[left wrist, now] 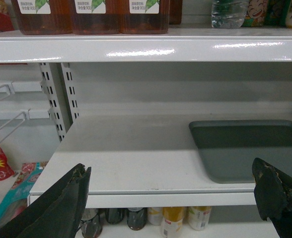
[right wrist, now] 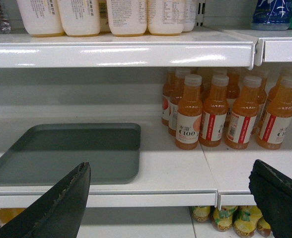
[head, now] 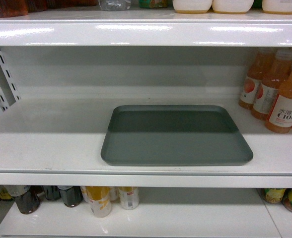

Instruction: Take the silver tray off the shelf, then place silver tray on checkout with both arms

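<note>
The dark grey-green tray (head: 176, 135) lies flat on the middle shelf (head: 46, 144), right of centre, its front rim close to the shelf's lip. No arm shows in the head view. In the left wrist view the tray (left wrist: 250, 148) sits ahead to the right, and my left gripper (left wrist: 172, 179) is open in front of the shelf edge, holding nothing. In the right wrist view the tray (right wrist: 71, 153) sits ahead to the left, and my right gripper (right wrist: 170, 174) is open, also short of the shelf lip and empty. The checkout is out of view.
Orange juice bottles (head: 277, 94) stand on the same shelf right of the tray, close to its far right corner. An upper shelf board (head: 146, 29) hangs low overhead. Slotted uprights (head: 2, 74) stand at the left. Bottles and cans (head: 101, 198) stand at the left and far right of the shelf below.
</note>
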Controlling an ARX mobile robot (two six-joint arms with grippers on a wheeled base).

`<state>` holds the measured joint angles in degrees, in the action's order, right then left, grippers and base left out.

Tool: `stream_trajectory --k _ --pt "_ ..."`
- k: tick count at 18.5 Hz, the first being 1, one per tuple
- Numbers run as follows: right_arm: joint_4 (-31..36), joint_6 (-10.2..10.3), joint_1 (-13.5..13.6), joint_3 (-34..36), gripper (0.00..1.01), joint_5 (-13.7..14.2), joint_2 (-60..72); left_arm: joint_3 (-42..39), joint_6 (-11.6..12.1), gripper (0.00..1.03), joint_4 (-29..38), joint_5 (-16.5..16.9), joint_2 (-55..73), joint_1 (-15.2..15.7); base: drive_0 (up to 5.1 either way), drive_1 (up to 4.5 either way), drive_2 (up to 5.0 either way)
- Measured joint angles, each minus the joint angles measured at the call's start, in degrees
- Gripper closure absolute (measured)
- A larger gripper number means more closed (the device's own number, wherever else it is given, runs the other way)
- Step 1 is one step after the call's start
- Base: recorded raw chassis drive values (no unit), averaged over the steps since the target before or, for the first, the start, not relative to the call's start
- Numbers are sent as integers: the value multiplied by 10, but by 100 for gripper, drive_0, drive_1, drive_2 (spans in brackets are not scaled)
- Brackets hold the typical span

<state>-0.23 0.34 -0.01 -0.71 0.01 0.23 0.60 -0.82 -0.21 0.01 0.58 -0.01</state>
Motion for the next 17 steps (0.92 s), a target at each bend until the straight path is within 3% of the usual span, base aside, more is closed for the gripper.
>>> stream_trajectory --k 11,12,13,14,17 --pt "-5 -1 -1 0 3 -4 1 0 0 5 0 0 0 0 0 0 0" --pt "-55 -14 -20 -19 3 -53 33 21 -4 5 -68 -68 25 -28 0 0 0" --pt "-35 -23 -32 -37 3 -93 120 50 -14 5 -86 -145 112 -74 0 0 0" --pt "40 -28 -31 -67 3 -134 264 85 -30 5 10 -177 287 -84 0 0 0" --pt "138 -28 -9 -95 3 -145 439 120 -49 5 149 -141 514 -85 0 0 0"
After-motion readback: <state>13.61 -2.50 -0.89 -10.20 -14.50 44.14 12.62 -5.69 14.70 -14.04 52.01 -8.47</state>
